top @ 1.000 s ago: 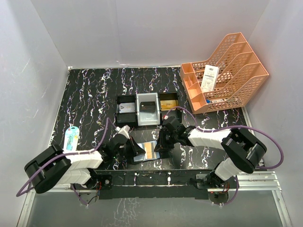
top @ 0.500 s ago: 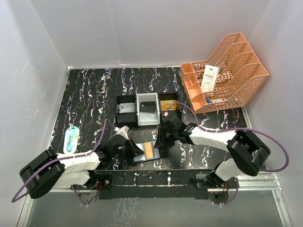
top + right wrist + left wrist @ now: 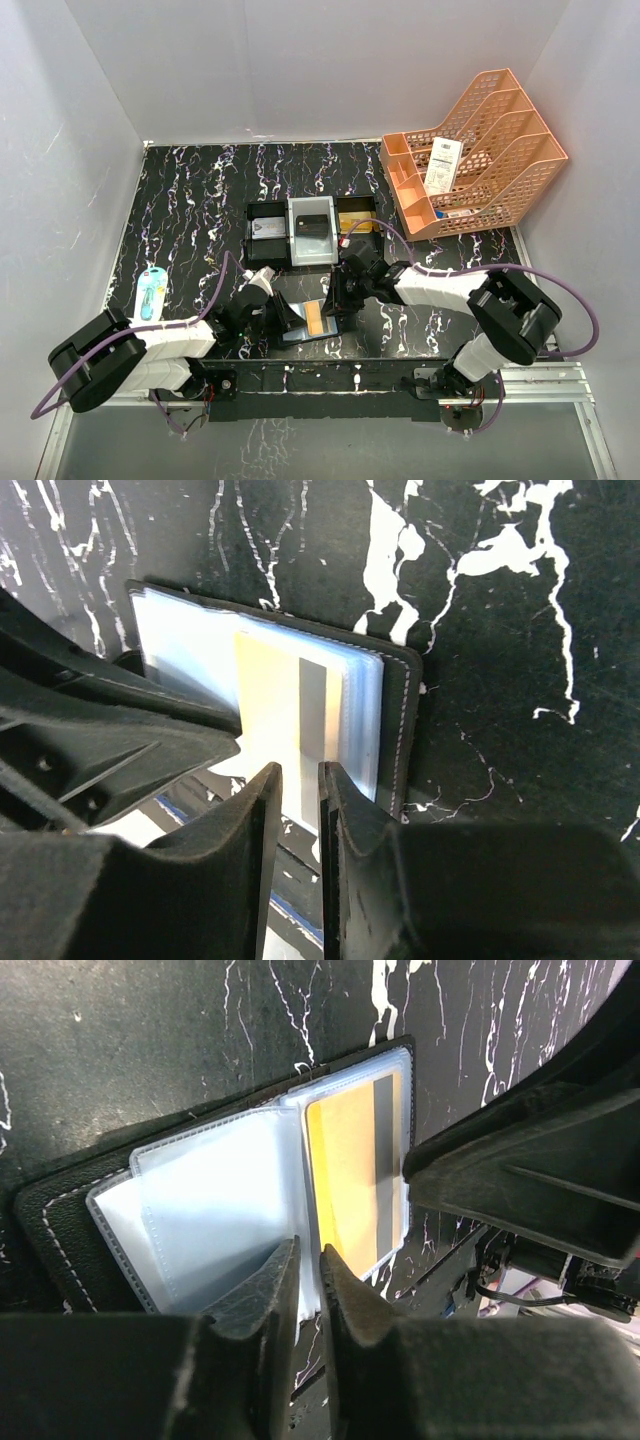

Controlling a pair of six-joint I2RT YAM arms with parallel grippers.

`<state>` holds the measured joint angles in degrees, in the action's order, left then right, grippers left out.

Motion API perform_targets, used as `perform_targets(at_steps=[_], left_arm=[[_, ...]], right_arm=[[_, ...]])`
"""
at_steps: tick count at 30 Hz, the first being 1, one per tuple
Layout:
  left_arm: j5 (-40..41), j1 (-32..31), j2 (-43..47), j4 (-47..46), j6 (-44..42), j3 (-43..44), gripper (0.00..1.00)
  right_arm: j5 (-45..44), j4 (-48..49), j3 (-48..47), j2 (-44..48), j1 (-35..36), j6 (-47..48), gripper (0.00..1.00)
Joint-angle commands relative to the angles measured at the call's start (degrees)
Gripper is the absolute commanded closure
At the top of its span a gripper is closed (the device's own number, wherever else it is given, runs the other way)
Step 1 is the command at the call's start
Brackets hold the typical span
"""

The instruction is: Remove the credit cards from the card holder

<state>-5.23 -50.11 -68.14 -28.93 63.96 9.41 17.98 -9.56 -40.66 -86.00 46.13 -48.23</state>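
The card holder [image 3: 303, 324] lies open near the table's front edge, its clear sleeves fanned over a dark stitched cover [image 3: 60, 1210]. A gold-orange credit card [image 3: 345, 1180] with a grey stripe sits in the right-hand sleeve and also shows from the other side [image 3: 265, 700]. My left gripper [image 3: 310, 1255] stands at the near edge of the sleeves, jaws a narrow crack apart, with a sleeve edge showing in the gap. My right gripper [image 3: 300, 772] faces it from the opposite side, jaws slightly apart over the card's protruding edge. Neither clearly pinches anything.
Three small bins [image 3: 312, 230] stand in a row behind the holder and hold cards. An orange mesh rack [image 3: 470, 155] with a white paper slip [image 3: 441, 165] stands at the back right. A blue-white packet [image 3: 151, 290] lies at the left. The two grippers crowd each other.
The right gripper pulled back a little from the holder, then came in again at its right edge. The left arm stayed beside the holder.
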Motion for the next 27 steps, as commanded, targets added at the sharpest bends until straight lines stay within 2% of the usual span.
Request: perform_targets(at_steps=[1,6,10,15,22,27], left_arm=[[0.2,-0.3,0.0,-0.6,0.0,0.5,0.84],[0.4,-0.3,-0.1,-1.2,0.3,0.2,0.75],[0.1,-0.3,-1.3,-2.1,0.3,0.3,0.74],[-1.3,-0.3,-3.0,-5.3,0.5,0.3,0.81],[-2.2,-0.3,-3.4,-5.6,0.1,0.6,1.0],[0.1,-0.3,0.9,-0.6,0.0,0.0,1.0]], right_arm=[[-0.6,2.9,0.8,-1.5,0.1,-0.3,0.81],[-0.8,3.1,1.5,-1.8,0.1,-1.0,0.81],[0.7,4.8,2.4,-2.2,0.1,-1.9,0.81],[2.8,6.9,3.0,-3.1,0.1,-2.3,0.83],[2.3,6.6,3.4,-3.5,0.1,-2.4,0.83],[-1.6,3.1,2.4,-3.3,0.1,-1.5,0.83]])
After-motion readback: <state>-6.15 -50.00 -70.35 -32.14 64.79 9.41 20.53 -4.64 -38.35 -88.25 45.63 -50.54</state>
